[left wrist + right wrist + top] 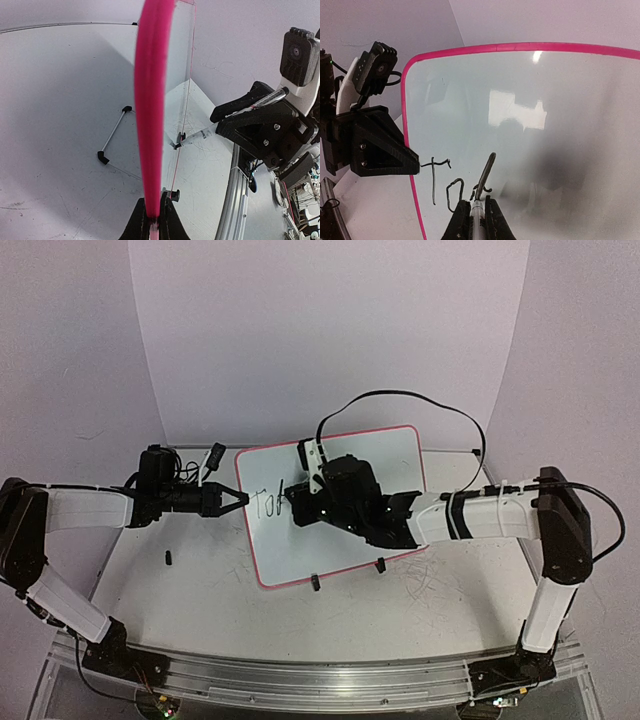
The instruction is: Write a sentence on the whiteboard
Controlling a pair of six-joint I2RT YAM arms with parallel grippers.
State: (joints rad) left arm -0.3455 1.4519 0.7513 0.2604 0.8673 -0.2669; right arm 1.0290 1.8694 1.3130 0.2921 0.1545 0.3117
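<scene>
Standing on its two black clip feet [315,583] around the middle of the worktop [200,610], somewhat nearer the far edge than the near one, the whiteboard [390,455] turns its writing face toward the near edge. The left tool [236,499] reaches in from the worktop's left edge and is clenched on the board's pink rim partway down its left side; in the left wrist view the rim runs straight up from between the two fingers [167,222]. The right tool [472,207] comes in from the right edge and lies across the front of the board, its fingers closed around a marker [485,177] whose dark tip touches the white surface. Of the sentence [445,185], only a thin black "T", an "o" and the start of a third stroke at the marker's tip can be read, about midway up the board's left part and just beside the clamped rim. A small black piece [168,558] lies on the worktop toward the left edge, apart from the board.
</scene>
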